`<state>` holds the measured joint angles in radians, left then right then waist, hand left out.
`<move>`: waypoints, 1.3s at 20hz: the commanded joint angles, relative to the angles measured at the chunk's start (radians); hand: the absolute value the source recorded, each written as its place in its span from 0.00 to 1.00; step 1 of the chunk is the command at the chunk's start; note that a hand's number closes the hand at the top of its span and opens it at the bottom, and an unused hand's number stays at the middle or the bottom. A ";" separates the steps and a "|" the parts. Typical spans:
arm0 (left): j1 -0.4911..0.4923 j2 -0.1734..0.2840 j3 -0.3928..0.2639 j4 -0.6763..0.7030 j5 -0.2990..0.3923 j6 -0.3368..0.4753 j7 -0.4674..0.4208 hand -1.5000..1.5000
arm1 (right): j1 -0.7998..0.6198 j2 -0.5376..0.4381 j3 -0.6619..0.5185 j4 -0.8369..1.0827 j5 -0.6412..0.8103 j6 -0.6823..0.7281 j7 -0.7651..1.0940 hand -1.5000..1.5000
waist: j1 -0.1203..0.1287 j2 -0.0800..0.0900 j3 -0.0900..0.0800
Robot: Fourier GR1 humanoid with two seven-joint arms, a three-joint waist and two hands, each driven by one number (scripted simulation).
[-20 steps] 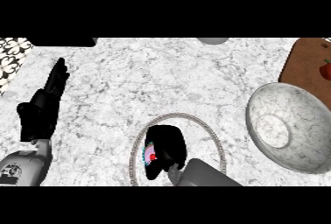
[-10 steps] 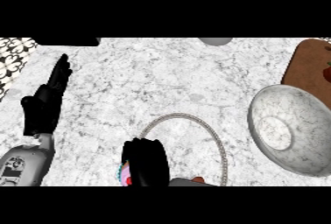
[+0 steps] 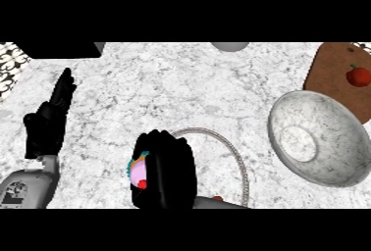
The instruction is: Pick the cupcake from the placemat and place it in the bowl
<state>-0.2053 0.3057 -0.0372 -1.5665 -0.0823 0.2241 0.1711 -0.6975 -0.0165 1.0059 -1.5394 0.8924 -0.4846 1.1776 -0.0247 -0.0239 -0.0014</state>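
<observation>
Fingers [image 3: 168,147] of right hand [image 3: 165,171] curled round cupcake [image 3: 138,170]; pink frosting, a teal rim and a red dot visible at the hand's left side only, rest hidden behind the black palm. Cupcake held near the counter's front edge, roughly mid-width, at the left rim of the placemat [image 3: 235,156]. Cannot tell whether cupcake rests on the mat or is lifted clear of it.

Placemat seen only as a thin beaded oval outline on the marble, arc running from the hand's fingertips round to the right and down toward the front edge; small red-brown patch just inside the arc at the front edge, identity unclear.

Bowl [image 3: 334,117], marbled grey-white, toward the counter's right edge, well apart from the held cupcake, to the right of the placemat, interior showing nothing but its own pattern.

Left hand [image 3: 48,122] resting near the counter's left edge, fingers straight, pressed together, pointing toward the back edge, holding nothing.

Brown cutting board [image 3: 332,68] at back right corner, partly behind the bowl's rim, with a red tomato [image 3: 358,76] on it. Dark block [image 3: 62,49] at back left corner. Grey rounded object [image 3: 230,46] cut off at back edge.
</observation>
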 commanded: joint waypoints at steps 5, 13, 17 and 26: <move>0.036 0.006 0.017 0.009 -0.006 0.000 -0.047 0.50 | 0.099 0.016 -0.157 -0.145 0.279 0.075 0.276 1.00 | -0.024 0.007 0.000; 0.031 -0.013 -0.004 -0.066 -0.022 0.008 0.013 0.50 | 0.318 -0.104 -0.377 -0.352 0.351 0.067 0.108 1.00 | 0.001 0.018 0.002; 0.045 -0.011 0.015 -0.052 -0.005 -0.016 -0.029 0.50 | 0.393 -0.194 -0.517 -0.411 0.269 0.045 -0.029 1.00 | 0.015 0.022 0.002; 0.027 -0.008 0.020 -0.079 -0.018 -0.035 0.023 0.50 | 0.522 -0.409 -0.752 -0.283 0.160 -0.011 -0.252 1.00 | 0.027 0.025 0.002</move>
<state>-0.1897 0.2992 -0.0160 -1.6182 -0.0951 0.1948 0.1762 -0.1939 -0.3533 0.3435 -1.8983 1.0913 -0.5013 0.9853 -0.0071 -0.0008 0.0005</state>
